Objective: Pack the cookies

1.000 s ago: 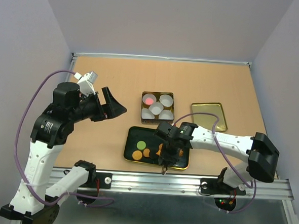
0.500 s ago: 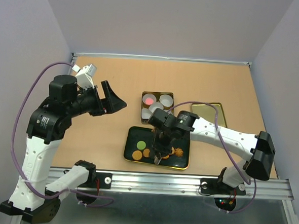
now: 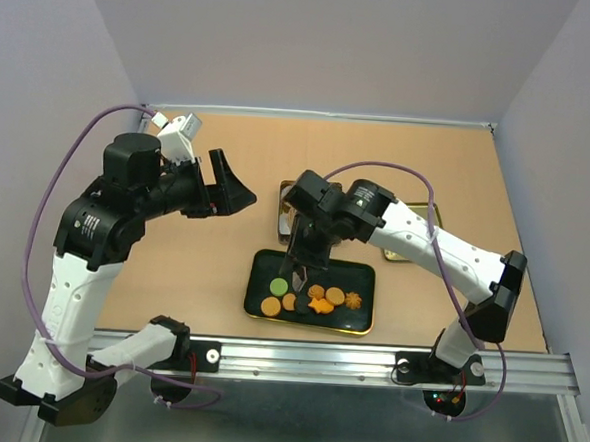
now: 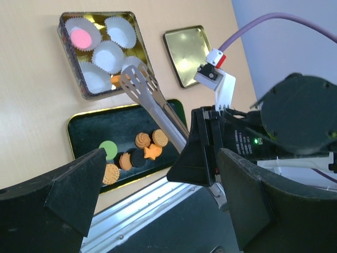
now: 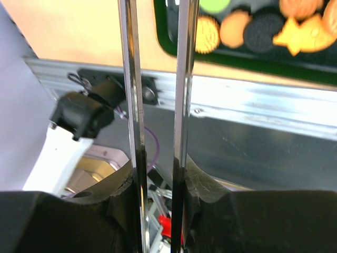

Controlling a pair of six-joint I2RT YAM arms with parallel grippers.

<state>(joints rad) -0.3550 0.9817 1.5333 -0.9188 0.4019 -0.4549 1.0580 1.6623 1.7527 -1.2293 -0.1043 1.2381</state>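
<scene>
We see most of the cookies point(image 3: 310, 300) in the black tray point(image 3: 264, 265) near the front edge of the table point(image 3: 399, 157): green, dark, a star, some orange rounds. One pink cookie point(image 4: 80, 37) sits in one of the paper cups point(image 4: 108, 55) inside the gold tin point(image 4: 95, 13), just behind the tray. In the top view the right arm covers much of this tin. The right gripper point(image 5: 158, 179) is clamped on metal tongs point(image 4: 158, 108); their tips are cut off in the right wrist view. An orange piece shows beside the tongs' head, and we cannot tell if it is held. The left gripper point(image 3: 227, 187) hangs above the table, fingers wide apart, holding nothing.
</scene>
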